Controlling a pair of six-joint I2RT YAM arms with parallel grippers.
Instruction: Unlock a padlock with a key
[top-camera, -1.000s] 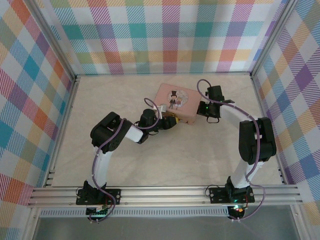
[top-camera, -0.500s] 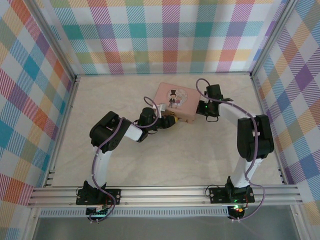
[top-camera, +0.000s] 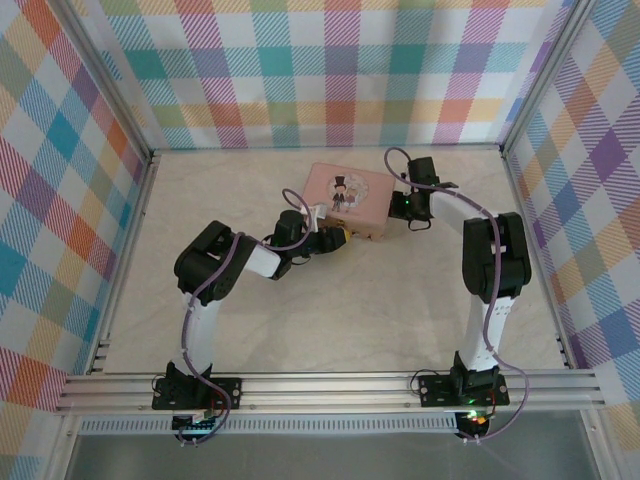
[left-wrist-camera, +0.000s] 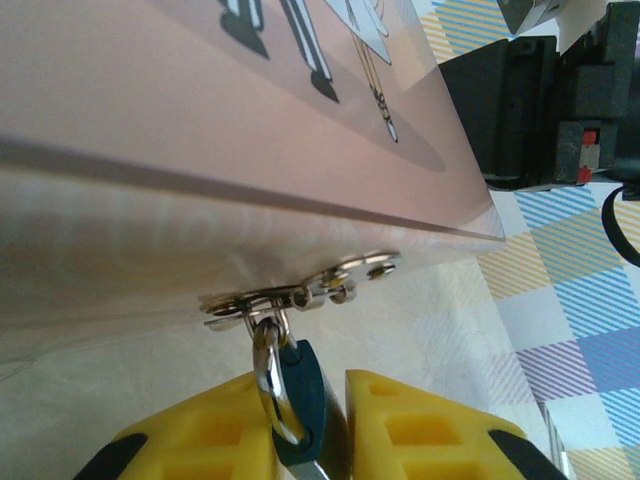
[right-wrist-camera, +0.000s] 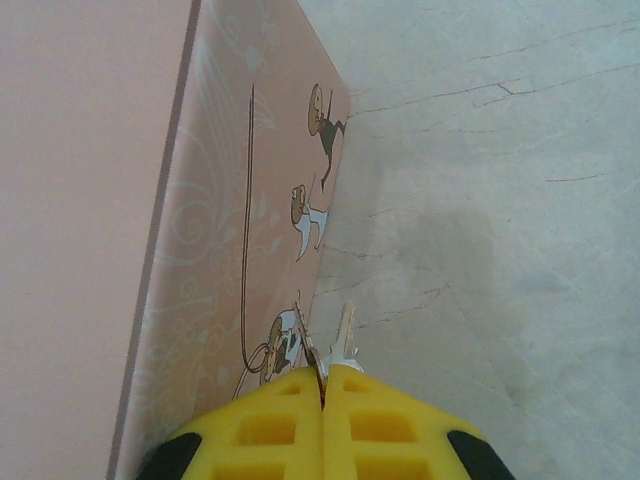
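In the top view, the pink tin (top-camera: 345, 192) lies toward 12 o'clock on the table (top-camera: 400, 300). The left gripper (top-camera: 337, 240) meets the tin's near wall at about 7 o'clock. The right gripper (top-camera: 401, 207) noses in at the tin's 3 o'clock end. Bare tabletop spreads from 4 to 8 o'clock, and the side rail is well apart from the left arm but close to the right arm's elbow.

In the left wrist view, the padlock (left-wrist-camera: 305, 405) hangs by its shackle (left-wrist-camera: 265, 365) from the hasp (left-wrist-camera: 300, 295) on the tin's wall. The yellow pads (left-wrist-camera: 200, 430) clamp its teal body from 9 and 3 o'clock. It looks light, hard and smooth, and likely to swing on that thin loop. The flat sides of the body are therefore the place to hold it.

In the right wrist view, the jaws are pressed together on a thin metal sliver, apparently the key (right-wrist-camera: 345, 335), pointing to 12 o'clock. The tin's end wall crowds it at 9 o'clock, with open table at 3 o'clock. The key is probably stiff but slippery, and it could twist in the foam. Reaching the padlock likely means rounding the tin's corner.
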